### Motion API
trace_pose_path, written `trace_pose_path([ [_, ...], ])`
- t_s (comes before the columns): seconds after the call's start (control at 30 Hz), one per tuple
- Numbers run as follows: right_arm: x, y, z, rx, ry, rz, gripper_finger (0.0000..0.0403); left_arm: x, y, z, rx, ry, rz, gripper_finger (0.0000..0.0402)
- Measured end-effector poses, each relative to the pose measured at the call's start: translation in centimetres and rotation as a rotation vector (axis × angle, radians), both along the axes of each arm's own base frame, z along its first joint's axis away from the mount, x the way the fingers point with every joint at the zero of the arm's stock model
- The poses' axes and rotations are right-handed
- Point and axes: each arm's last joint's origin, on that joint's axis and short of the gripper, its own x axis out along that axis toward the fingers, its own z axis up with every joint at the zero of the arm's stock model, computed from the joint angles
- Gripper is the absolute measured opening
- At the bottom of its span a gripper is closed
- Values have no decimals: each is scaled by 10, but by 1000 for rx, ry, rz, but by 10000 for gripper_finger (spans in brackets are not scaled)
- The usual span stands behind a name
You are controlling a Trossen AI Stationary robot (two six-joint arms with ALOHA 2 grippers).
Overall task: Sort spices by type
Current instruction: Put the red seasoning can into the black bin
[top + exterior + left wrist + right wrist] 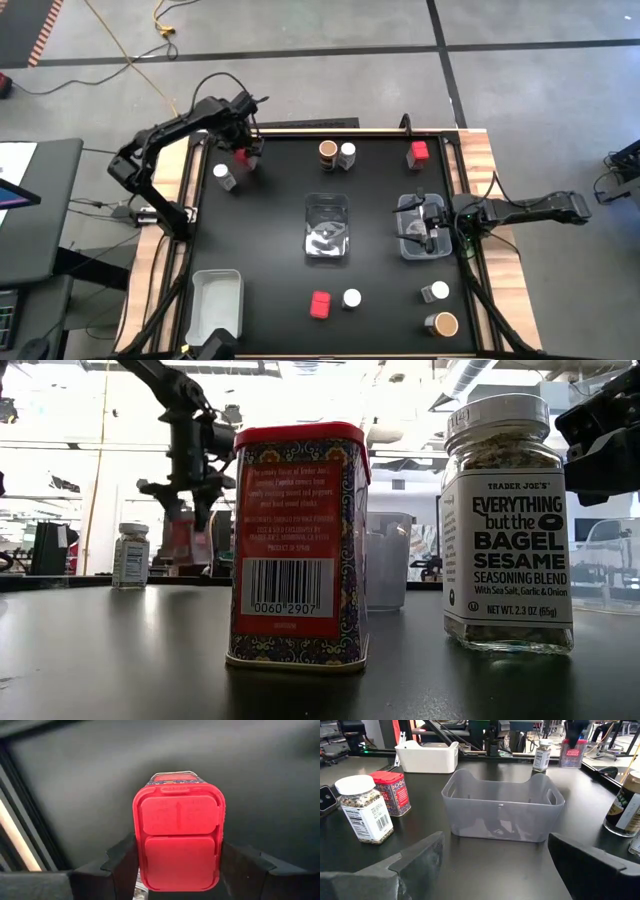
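Spices are scattered all over the counter [270, 300], so sorting has barely started. Near the far left corner the left claw [243, 152] is clamped on a red tin [178, 847], lifted clear of the surface, probably to carry it to a bin. Middle: clear bin [327, 228]. Right edge: right claw [428, 225] hangs spread open, holding nothing, over another bin [405, 205]

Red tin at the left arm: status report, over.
Left end effector shut on red tin, far-left corner of table. Right end effector open, idle over right bin. No spices binned; nothing blocking.
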Motion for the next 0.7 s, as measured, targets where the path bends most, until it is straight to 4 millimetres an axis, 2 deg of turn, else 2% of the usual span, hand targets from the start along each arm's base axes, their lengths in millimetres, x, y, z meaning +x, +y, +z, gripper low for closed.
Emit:
trace_pose_path([
  [0.2,0,0,0,0,0,-1,384,11,-2,16,57,-22,-115,227],
  [0.47,0,0,0,0,0,0,384,25,-16,17,82,23,-398,227],
  [0.7,0,0,0,0,0,0,384,45,-38,17,99,52,-649,227],
])
